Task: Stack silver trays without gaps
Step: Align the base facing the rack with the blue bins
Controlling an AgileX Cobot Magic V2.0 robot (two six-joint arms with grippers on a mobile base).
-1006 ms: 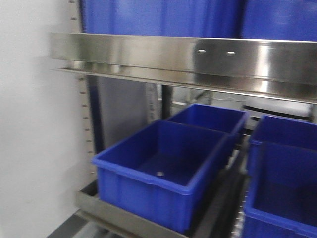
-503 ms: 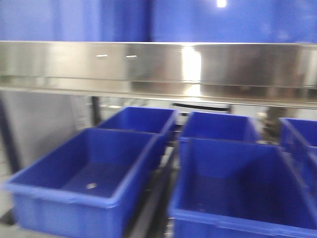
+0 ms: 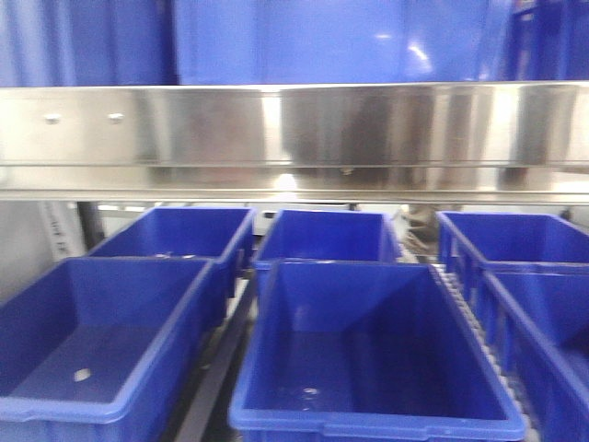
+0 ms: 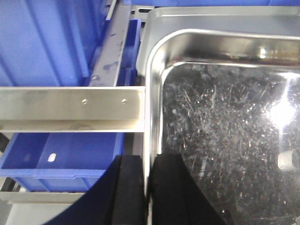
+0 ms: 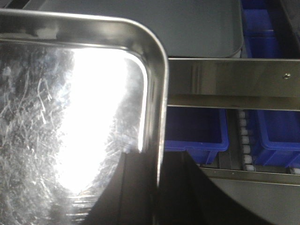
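A rack of deep blue bins (image 3: 368, 359) filled the front view, set in rows on a lower surface, with more blue bins on the level above. A long steel rail (image 3: 294, 129) with two screw heads near its left end ran across the rack between the two levels. No tray or arm showed in that view.

In the left wrist view the left hand (image 4: 148, 164) was clamped on the left rim of a silver tray (image 4: 225, 140). One dark finger (image 4: 129, 187) was outside the rim and the other inside the pan. The tray's scratched floor faced the camera, and its rounded corner lay over the end of the rail (image 4: 70, 108), with bins behind.

In the right wrist view the right hand (image 5: 158, 161) pinched the right rim of a silver tray (image 5: 47, 117), again with a finger on each side. Glare whitened much of the pan. The rail (image 5: 225, 79) and bins lay beyond it. I could not tell whether both hands gripped one tray.
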